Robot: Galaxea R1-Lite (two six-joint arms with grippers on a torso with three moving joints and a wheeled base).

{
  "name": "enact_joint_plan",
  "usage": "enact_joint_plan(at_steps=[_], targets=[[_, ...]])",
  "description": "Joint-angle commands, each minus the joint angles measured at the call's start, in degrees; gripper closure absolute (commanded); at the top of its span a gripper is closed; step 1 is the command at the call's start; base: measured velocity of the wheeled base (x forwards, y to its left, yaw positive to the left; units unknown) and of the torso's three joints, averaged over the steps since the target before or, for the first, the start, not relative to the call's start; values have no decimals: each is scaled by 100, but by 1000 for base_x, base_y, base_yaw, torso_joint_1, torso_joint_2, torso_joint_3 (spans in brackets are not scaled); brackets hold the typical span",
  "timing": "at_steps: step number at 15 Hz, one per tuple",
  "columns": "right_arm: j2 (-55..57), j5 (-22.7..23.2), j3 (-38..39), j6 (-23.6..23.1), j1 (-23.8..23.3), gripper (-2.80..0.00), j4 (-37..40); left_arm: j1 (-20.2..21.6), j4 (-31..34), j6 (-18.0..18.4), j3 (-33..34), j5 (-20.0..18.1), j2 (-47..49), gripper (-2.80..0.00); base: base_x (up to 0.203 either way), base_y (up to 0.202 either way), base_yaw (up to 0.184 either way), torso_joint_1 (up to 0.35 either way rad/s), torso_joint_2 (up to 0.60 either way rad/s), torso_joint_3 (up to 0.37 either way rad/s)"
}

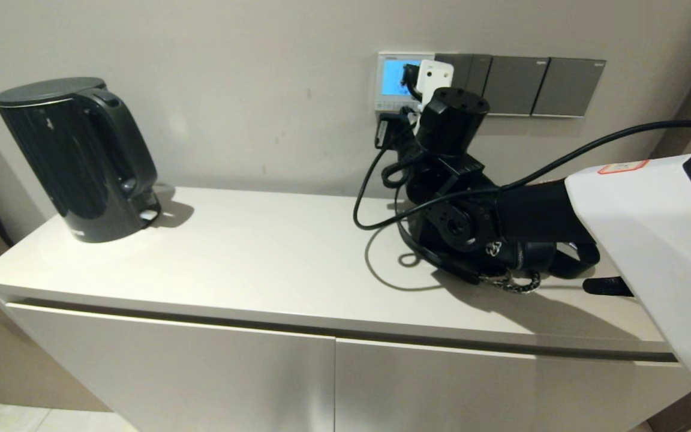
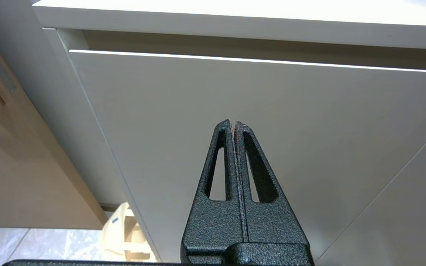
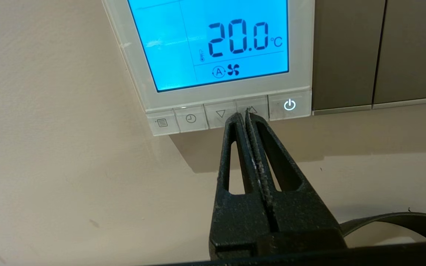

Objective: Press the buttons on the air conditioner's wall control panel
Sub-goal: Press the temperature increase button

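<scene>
The white wall control panel [image 1: 384, 78] hangs on the wall above the cabinet, its screen [image 3: 213, 40] lit blue and showing 20.0 °C. A row of pale buttons [image 3: 190, 119] runs along its bottom edge. My right gripper [image 3: 243, 113] is shut and empty, its tips at the up-arrow button [image 3: 255, 105], between the down-arrow button [image 3: 218, 114] and the power button [image 3: 289, 105]; I cannot tell whether they touch it. In the head view the right wrist [image 1: 450, 114] covers part of the panel. My left gripper [image 2: 233, 122] is shut and empty, parked low before the cabinet door [image 2: 309, 122].
Grey switch plates [image 1: 540, 87] adjoin the panel on its right. A black kettle [image 1: 81, 156] stands at the left end of the white cabinet top [image 1: 249, 252]. A black cable [image 1: 375, 204] loops from my right arm over the cabinet top.
</scene>
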Motion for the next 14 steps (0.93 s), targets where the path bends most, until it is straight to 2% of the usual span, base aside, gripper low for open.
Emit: enact_joint_plan(at_steps=[1,14], targets=[[1,-16,-7,-7,-7,0,-24,0,-3,-1,9,5,-2,0,0,0,0,0,0,0],[-87,-16,81,-7,28,0,-24,0,-3,-1,9,5,-2,0,0,0,0,0,0,0]])
